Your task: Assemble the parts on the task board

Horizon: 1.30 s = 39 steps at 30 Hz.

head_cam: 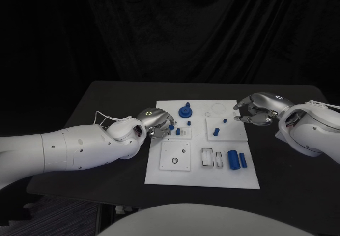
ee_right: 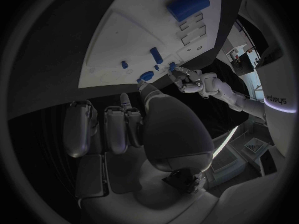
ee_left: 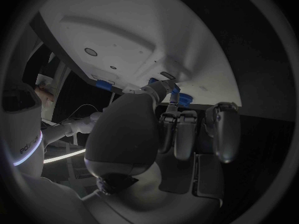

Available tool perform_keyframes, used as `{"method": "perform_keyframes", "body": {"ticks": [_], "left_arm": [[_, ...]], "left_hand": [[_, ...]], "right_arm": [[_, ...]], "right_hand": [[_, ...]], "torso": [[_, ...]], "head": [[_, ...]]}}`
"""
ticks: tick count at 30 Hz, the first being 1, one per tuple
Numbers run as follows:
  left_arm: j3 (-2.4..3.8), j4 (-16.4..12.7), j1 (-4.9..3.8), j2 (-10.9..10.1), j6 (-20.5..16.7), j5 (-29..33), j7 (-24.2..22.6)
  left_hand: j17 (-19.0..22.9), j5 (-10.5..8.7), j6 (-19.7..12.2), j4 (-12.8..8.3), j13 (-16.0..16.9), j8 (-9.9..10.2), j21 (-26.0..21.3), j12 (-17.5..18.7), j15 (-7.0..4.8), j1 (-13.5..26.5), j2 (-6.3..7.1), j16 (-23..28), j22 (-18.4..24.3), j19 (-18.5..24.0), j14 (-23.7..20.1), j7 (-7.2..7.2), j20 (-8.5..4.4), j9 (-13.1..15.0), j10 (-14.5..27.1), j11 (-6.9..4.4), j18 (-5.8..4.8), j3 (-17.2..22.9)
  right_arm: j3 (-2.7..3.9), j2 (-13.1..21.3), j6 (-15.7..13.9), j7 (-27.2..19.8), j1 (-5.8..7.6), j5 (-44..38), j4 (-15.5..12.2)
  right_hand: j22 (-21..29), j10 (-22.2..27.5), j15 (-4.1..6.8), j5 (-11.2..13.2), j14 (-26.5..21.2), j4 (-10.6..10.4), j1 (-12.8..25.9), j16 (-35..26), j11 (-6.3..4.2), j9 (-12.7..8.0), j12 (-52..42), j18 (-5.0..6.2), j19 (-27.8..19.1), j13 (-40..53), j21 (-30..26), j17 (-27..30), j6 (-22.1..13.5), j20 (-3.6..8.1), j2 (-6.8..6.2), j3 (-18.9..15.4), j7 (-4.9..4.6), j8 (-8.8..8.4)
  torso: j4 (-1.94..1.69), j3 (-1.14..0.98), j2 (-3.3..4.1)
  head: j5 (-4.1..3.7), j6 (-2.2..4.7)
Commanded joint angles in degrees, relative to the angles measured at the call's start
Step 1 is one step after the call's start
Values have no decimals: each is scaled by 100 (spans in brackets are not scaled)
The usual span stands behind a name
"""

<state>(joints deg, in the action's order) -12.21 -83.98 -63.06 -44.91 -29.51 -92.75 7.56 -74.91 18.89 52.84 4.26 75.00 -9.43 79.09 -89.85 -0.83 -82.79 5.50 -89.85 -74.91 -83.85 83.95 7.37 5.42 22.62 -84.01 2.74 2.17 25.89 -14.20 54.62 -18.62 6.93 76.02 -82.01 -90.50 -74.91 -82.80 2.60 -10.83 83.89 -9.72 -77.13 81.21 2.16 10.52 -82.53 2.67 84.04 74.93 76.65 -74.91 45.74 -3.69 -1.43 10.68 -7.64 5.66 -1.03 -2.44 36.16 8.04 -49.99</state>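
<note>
The white task board [head_cam: 202, 169] lies in the middle of the black table. My left hand [head_cam: 157, 120] is at the board's left edge, fingers curled, and its fingertips pinch a small blue part [head_cam: 171, 128]; the left wrist view shows that hand [ee_left: 124, 134] with blue [ee_left: 176, 90] at its thumb tip above the board [ee_left: 124, 30]. A blue gear-like part [head_cam: 186, 111] stands just beyond it. My right hand [head_cam: 256, 109] hovers at the board's far right edge with fingers curled in and nothing in them, as the right wrist view [ee_right: 168, 129] also shows.
Two blue pegs [head_cam: 216, 131] stand in the right middle plate. Two blue cylinders [head_cam: 238, 160] and white blocks [head_cam: 207, 157] lie near the board's front right. A plate with holes [head_cam: 176, 156] sits at the front left. Bare black table surrounds the board.
</note>
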Motion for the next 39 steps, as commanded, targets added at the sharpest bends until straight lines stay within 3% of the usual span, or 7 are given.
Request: {"method": "perform_keyframes", "body": {"ticks": [1, 9, 17, 24, 25, 28, 39], "left_arm": [[4, -25, 7, -55, -640, 92, -448], [4, -61, 7, -184, -1210, 927, -1302], [4, -104, 6, -293, -1146, 2600, -2336], [4, -108, 6, -302, -688, 4168, -3121], [4, -110, 6, -299, -647, 4279, -3208], [4, -120, 6, -278, -540, 4483, -3381], [3, -83, 7, -168, -387, 4643, -3564]], "left_hand": [[-1509, -53, 56, 9, 1500, -14, 36, -15, -27, 111, -25, -15, -1196, -190, 605, -14, -36, 8, -599, -40, 21, 58], [-1509, -112, 124, 37, 1500, -41, 89, -15, -36, 160, -16, -15, -1212, -210, 605, -32, -41, 22, -599, -53, 9, 68], [-1509, -103, 133, 103, 1500, -42, 77, -15, -39, 219, -19, -15, -1210, -200, 605, -40, -44, 29, -599, -59, 11, 40], [-1509, 198, 26, 185, 1500, 11, -29, -15, -9, 220, -49, -15, -1181, -129, 605, -6, -22, 24, -599, -28, 31, -77], [-1509, 202, 29, 187, 1500, 9, -32, -15, -8, 218, -52, -15, -1181, -128, 605, -7, -22, 26, -599, -28, 32, -81], [-1509, 230, 59, 187, 1500, -14, -48, -15, -7, 196, -73, -15, -1176, -116, 605, -14, -19, 40, -599, -32, 36, -110], [-1509, 257, 61, 170, 1500, -24, -49, -15, -9, 153, -87, -15, -1176, -111, 605, -17, -19, 50, -599, -35, 37, -131]], "right_arm": [[3, 9, 27, -9, -18, -13, 1], [3, 5, -8, -115, -36, -13, -16], [3, 12, -123, -449, -58, 100, -104], [3, -24, -158, -1046, -108, 267, -226], [3, -38, -177, -1135, -125, 278, -249], [3, -106, -210, -1332, -183, 298, -310], [4, -483, -95, -1447, -291, 313, -302]], "right_hand": [[-1101, 34, -46, -40, 335, -16, 7, -24, -10, -12, 23, 39, 97, 459, -19, -160, 28, -31, 51, 13, -4, -33], [-1100, 32, -47, -41, 335, -16, 6, -25, -11, -13, 22, 40, 95, 461, -23, -158, 30, -32, 53, 15, -5, -33], [-1107, 16, -49, -53, 337, -4, -20, -17, -8, -13, 4, 34, 104, 483, 0, -169, 111, -34, 73, 36, 2, -2], [-1124, 11, -34, -873, 340, 171, -273, -1, -25, -73, -17, 25, 119, 506, 42, -187, 262, -22, 81, 300, 6, -2], [-1129, 9, -20, -1085, 339, 253, -375, 5, -43, -98, -24, 22, 123, 516, 57, -195, 273, -13, 71, 420, 6, -21], [-1139, 3, -10, -1173, 345, 310, -422, 28, -61, -115, -35, 16, 132, 527, 88, -228, 352, -4, 43, 530, 19, -11], [-1140, 3, 2, -1218, 346, 354, -446, 35, -71, -138, -36, 15, 132, 527, 92, -235, 357, 8, 10, 602, 24, -32]], "torso": [[-4, 3, 2], [-12, 8, -2], [-6, 7, 2], [-4, 3, 3], [-6, 4, 3], [-7, 3, 5], [-6, 7, 13]], "head": [[10, -1], [24, -1], [41, -1], [31, -1], [29, -1], [24, -1], [26, -1]]}}
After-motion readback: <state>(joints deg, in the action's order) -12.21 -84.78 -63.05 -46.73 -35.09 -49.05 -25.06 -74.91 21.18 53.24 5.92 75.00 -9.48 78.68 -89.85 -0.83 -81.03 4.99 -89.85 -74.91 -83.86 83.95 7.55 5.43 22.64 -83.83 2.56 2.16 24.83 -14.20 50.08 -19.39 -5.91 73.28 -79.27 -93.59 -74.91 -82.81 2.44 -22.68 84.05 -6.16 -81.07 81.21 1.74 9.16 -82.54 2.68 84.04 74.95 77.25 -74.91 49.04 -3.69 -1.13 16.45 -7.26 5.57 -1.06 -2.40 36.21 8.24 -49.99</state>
